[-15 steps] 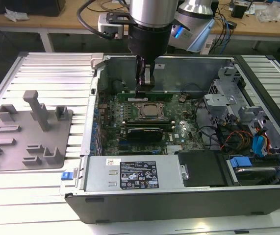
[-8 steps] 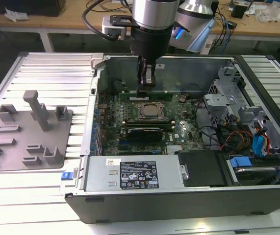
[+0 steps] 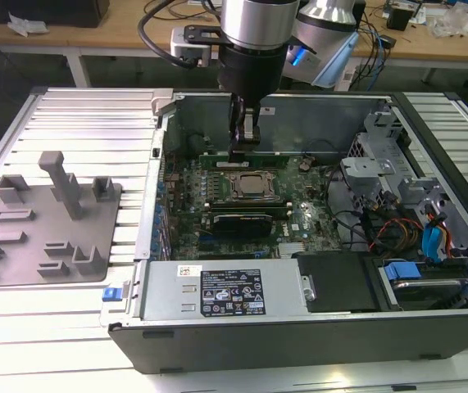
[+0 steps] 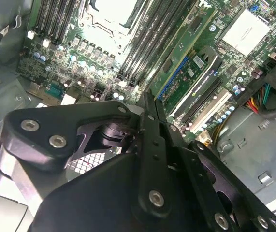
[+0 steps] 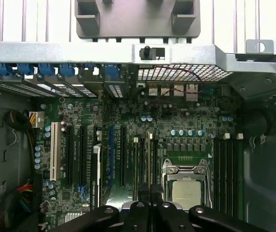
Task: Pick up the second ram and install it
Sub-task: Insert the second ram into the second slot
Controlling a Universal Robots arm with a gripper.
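The second ram (image 3: pixel 215 160) is a thin green stick lying level at my fingertips, just past the processor socket (image 3: pixel 254 187) in the exterior view. My gripper (image 3: pixel 245 155) reaches down into the open computer case with its fingers pressed together on the stick's middle. In the first wrist view the ram (image 5: pixel 150 159) shows edge-on, running away from the gripper (image 5: pixel 151 204) in line with the dark memory slots beside the socket (image 5: pixel 186 191). In the second wrist view the gripper (image 4: pixel 147 99) hangs above those slots and the stick shows, running up and right from the fingertips. Whether the stick sits in a slot, I cannot tell.
A black graphics card (image 3: pixel 242 223) stands on the near side of the socket. The power supply (image 3: pixel 225 291) lies along the case front, with a drive cage (image 3: pixel 381 180) and cables (image 3: pixel 430 237) at the exterior view's right. A grey fixture plate (image 3: pixel 45 221) sits outside the case.
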